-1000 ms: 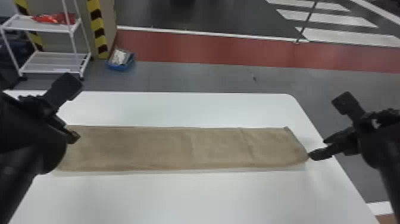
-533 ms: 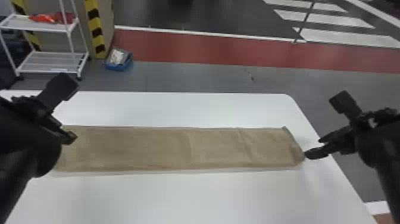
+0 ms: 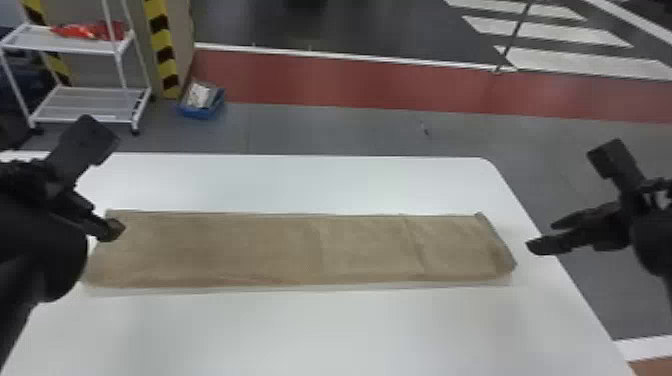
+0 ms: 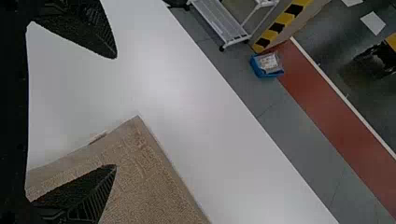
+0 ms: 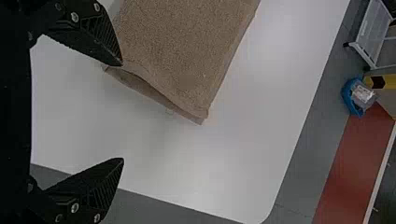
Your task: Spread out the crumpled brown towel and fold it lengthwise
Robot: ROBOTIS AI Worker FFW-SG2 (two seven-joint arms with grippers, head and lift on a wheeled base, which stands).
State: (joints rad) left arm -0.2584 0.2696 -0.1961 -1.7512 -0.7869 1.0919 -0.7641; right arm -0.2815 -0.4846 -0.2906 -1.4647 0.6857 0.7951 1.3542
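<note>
Towel (image 3: 280, 250) lies folded lengthwise, flat on the white table (image 3: 320, 330).

Our left arm (image 3: 40, 250) and right arm (image 3: 655, 240) are black; our right pincer (image 3: 565, 238) has tapering, ribbed fingers (image 5: 95, 186) and silvery screws (image 5: 74, 17).

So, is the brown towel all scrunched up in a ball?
No, the brown towel lies flat in a long strip on the white table.
</note>
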